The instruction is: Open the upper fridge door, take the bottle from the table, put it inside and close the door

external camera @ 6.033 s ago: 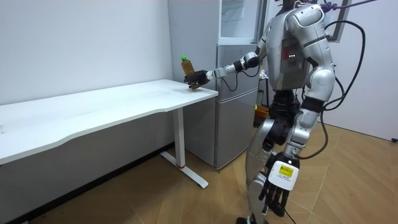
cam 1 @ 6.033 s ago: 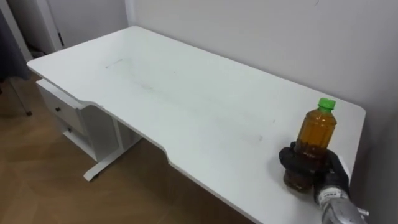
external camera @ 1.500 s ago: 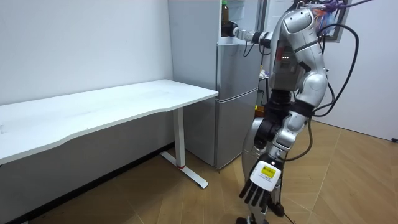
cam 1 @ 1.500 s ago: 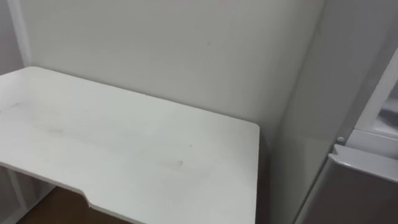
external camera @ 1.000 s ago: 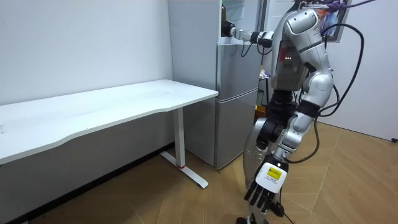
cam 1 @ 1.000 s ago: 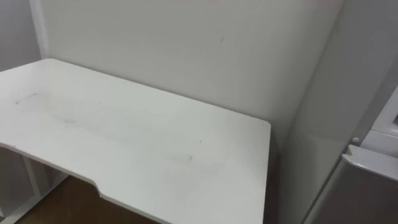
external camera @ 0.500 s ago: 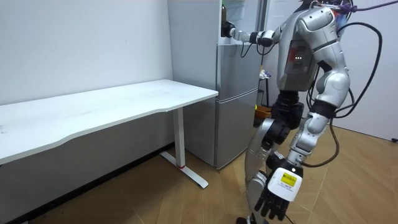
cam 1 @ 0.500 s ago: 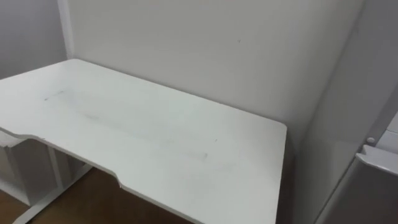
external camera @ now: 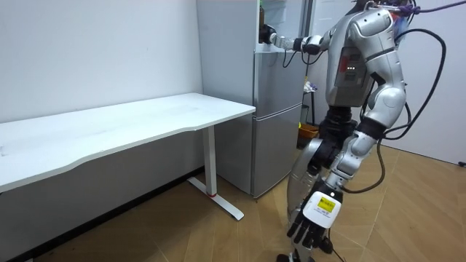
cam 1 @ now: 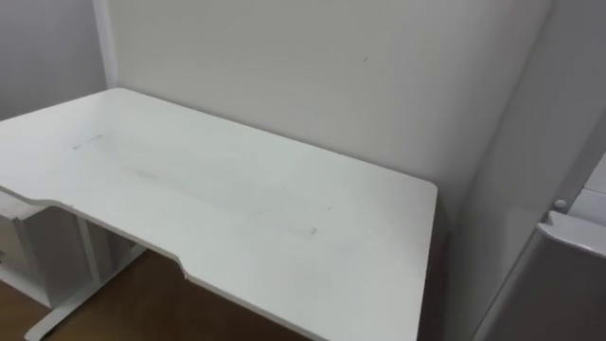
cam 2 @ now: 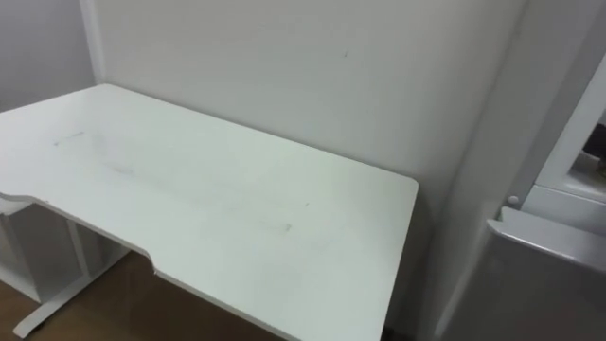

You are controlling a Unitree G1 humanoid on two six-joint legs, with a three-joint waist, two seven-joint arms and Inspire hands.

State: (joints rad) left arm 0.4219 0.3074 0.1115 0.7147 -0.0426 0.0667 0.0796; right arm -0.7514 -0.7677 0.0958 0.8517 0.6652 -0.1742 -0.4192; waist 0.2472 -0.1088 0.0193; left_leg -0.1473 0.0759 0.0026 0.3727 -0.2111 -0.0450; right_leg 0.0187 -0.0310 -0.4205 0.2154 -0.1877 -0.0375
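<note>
So your robot's standing right at the fridge (external camera: 278, 116), on the room view's right side of it, with its right arm stretched out high toward the upper compartment (external camera: 282, 20), which is open. The right hand (external camera: 268, 35) is up at the near edge of that opening, and as far as you can make out at this range it's wrapped round the lower part of the bottle (external camera: 261, 16), which stands upright above the hand, just at the mouth of the compartment. The left hand (external camera: 309, 231) hangs low by the leg with its fingers loose and holding nothing. From the head camera you get the white table (cam 1: 237, 204) running from the near left out to its right-hand edge, which sits just beside the fridge's grey side with a narrow gap between them; the far edge runs along the wall (cam 1: 312, 76) and the near edge has a curved cut-in. The tabletop is bare. In the room view there's wood floor (external camera: 218, 240) between the robot and the table's leg (external camera: 212, 171), so your room for stepping is on that near side and behind the robot toward the room view's right.
</note>
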